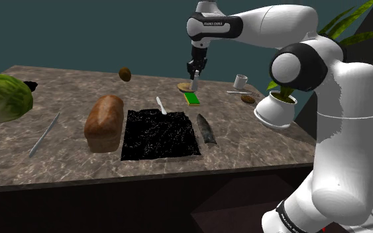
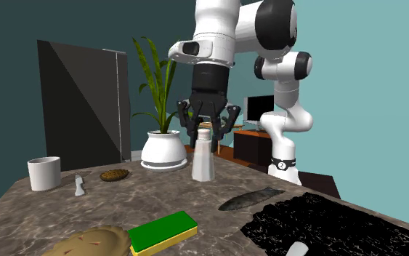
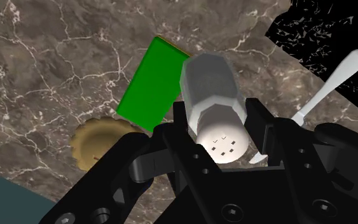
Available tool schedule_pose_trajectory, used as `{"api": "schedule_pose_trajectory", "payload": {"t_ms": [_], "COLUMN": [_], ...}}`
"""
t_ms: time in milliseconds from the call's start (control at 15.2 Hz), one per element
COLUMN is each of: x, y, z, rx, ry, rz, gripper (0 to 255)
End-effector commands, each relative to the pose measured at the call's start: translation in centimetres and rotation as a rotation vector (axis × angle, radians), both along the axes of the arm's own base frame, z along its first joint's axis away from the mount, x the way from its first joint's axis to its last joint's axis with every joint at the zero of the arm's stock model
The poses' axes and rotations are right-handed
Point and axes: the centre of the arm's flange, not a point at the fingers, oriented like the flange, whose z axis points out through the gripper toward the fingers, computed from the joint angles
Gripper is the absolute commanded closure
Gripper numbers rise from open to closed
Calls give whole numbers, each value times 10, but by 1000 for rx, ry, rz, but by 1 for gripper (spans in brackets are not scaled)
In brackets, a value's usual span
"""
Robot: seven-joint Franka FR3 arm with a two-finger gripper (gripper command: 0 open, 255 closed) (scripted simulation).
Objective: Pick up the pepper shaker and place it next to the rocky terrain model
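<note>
- Two fingers [image 3: 261,127] clamped on pepper shaker [image 3: 212,95] near its cap, shaker upright btwn them.
- Counter [image 3: 44,63] bare beyond green block [image 3: 152,83], which sits just beside shaker.
- Tan scalloped disc [image 3: 95,141] next to block, close to counter edge.
- Opp. side: white knife [image 3: 333,79] partly on rocky terrain model [image 3: 327,32].

Bread loaf [image 1: 104,122], green sponge [image 1: 192,98], potted plant [image 1: 275,109]
</note>
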Motion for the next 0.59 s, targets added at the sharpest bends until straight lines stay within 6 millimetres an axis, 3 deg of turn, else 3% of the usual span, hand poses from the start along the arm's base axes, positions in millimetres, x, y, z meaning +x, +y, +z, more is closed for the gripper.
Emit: {"api": "schedule_pose_trajectory", "payload": {"t_ms": [0,462,528], "x": [10,52,52], "y": [23,106,106], "z": [-3,-21,-26], "rx": [0,0,0], "ry": [0,0,0], "rz": [-1,-1,-1], "gripper": [255,255,255]}}
